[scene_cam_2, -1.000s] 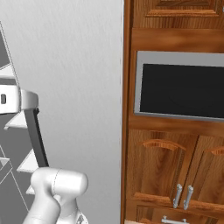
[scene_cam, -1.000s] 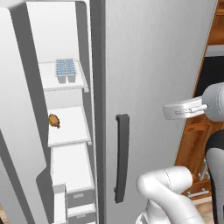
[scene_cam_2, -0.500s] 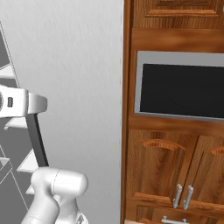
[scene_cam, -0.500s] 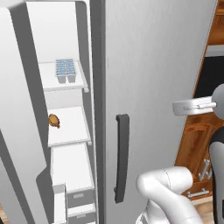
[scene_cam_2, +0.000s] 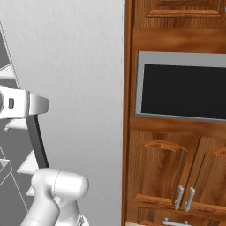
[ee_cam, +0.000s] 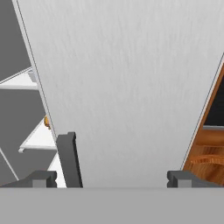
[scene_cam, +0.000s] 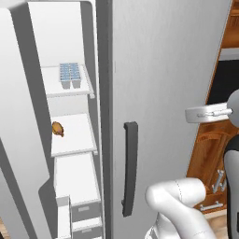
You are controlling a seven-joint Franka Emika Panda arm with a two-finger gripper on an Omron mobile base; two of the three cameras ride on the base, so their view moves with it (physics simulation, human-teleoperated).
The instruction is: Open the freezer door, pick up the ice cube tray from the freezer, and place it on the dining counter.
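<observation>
The freezer door (scene_cam: 23,140) is already standing swung out to the left, and the freezer (scene_cam: 70,140) is showing its white shelves; the ice cube tray (scene_cam: 70,74) is sitting on the upper shelf, its long axis running front to back into the compartment, with a small brown item (scene_cam: 58,129) lying on the shelf below it; the gripper (ee_cam: 111,178) is hanging empty with its jaws spread fully apart, its fingertips (ee_cam: 43,178) framing the plain silver door (scene_cam: 163,84) rather than the compartment; in the left base view the hand (scene_cam: 207,113) is floating well to the right of that door's dark handle (scene_cam: 130,168), over by the wooden cabinets (scene_cam_2: 176,167) and the black oven window (scene_cam_2: 183,90); so the tray is lying well apart from the tool, up and to its left, past the handle and around the edge of the closed door, and the coming move, as I judge it, is calling for a long sweep leftward before any reach inward along the tray's length; compared with a second ago, the hand is sitting further right and slightly higher in the left base view, while the tray, the shelves and both doors are keeping their places.
</observation>
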